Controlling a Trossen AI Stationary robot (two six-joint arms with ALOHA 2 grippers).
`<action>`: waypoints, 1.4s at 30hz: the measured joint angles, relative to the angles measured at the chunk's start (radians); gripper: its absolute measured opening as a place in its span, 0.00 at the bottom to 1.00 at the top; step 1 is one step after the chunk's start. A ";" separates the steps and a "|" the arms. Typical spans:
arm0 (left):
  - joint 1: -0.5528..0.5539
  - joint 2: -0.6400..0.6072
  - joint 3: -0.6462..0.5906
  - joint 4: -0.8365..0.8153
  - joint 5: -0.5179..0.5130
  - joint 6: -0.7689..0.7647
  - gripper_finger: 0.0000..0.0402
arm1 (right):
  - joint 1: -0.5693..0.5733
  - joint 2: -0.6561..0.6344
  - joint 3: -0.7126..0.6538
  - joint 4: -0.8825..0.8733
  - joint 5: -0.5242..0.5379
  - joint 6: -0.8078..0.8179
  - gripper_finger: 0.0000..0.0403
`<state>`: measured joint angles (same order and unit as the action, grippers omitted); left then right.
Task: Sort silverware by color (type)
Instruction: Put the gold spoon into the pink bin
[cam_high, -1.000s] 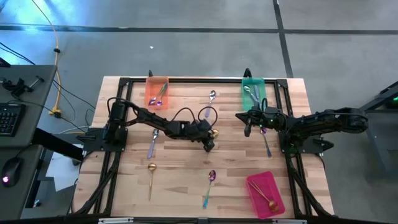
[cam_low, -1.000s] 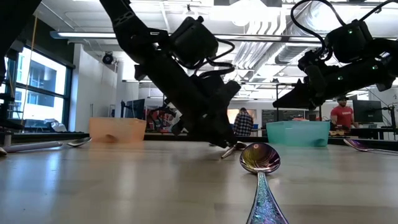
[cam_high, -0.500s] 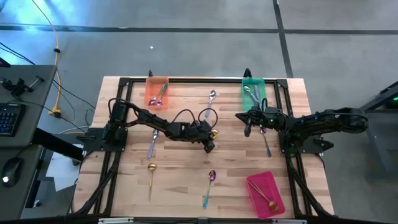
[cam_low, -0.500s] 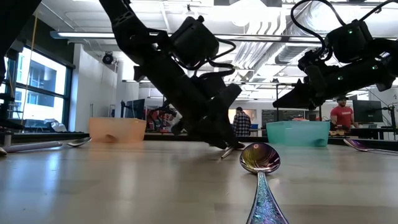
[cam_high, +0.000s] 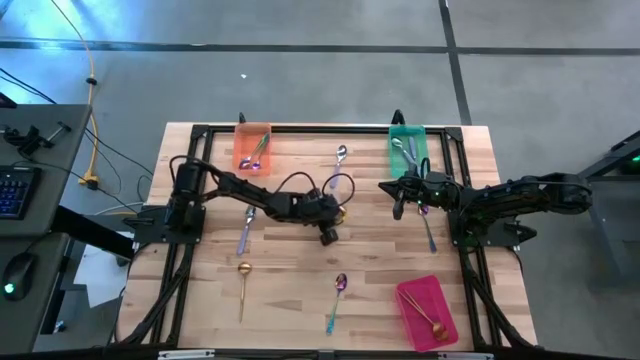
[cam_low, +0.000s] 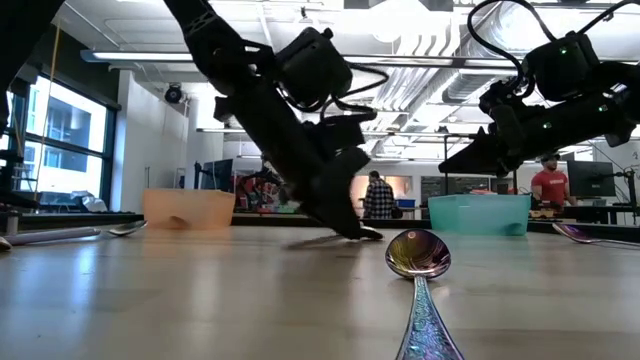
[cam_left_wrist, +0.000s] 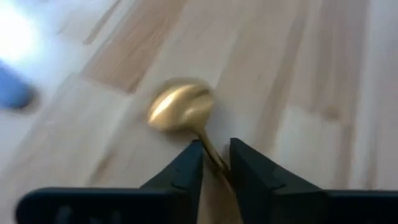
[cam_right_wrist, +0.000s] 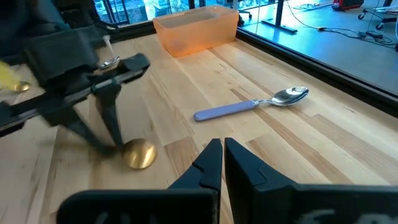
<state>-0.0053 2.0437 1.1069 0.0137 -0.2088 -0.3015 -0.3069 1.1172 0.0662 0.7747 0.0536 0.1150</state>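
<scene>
We see a light wooden plank table (cam_high: 300, 290) framed by black rails, standing on a grey concrete floor (cam_high: 300, 60) crossed by dark seams. Beside it, at the left arm's end, a dark desk (cam_high: 30, 190) carries a keyboard and a mouse.

The left gripper (cam_high: 327, 236) reaches down to the table's middle. In its wrist view, its two dark fingers (cam_left_wrist: 186, 171) are closing around the thin handle of a small gold metal spoon (cam_left_wrist: 180, 109), whose bowl lies on the wood just ahead of the tips. The right gripper (cam_high: 398, 206) hangs above the table near the green plastic tray (cam_high: 407, 140) at the far edge, its fingers (cam_right_wrist: 208, 163) pressed together with nothing between them.

The other silverware lies scattered. A silver spoon with a lavender handle (cam_high: 245, 230) rests near the left arm, a second one (cam_high: 341, 157) at the far middle, and an iridescent spoon under the right arm. Another gold spoon (cam_high: 243, 285) lies toward the near left, and an iridescent purple-green spoon (cam_high: 337, 300) at the near middle. The orange plastic tray (cam_high: 253, 147) at the far edge and the pink plastic tray (cam_high: 428, 310) at the near right each hold spoons.

Beyond the table, the low view shows an open workshop with white ceiling ducts (cam_low: 420, 60), windows (cam_low: 60, 130) and two people standing far off (cam_low: 378, 198).
</scene>
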 joint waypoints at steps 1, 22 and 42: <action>0.003 -0.003 0.000 -0.020 -0.002 0.014 0.12 | 0.000 0.000 0.000 -0.001 0.000 0.000 0.00; 0.089 -0.139 -0.405 0.773 0.172 -0.056 0.00 | 0.013 0.002 0.009 0.000 -0.048 0.042 0.02; 0.168 -0.144 -0.446 1.516 0.370 -0.052 0.00 | 0.279 0.341 0.373 0.195 0.080 0.167 0.40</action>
<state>0.1622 1.8993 0.6609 1.5298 0.1615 -0.3538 -0.0276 1.4583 0.4390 0.9701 0.1335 0.2815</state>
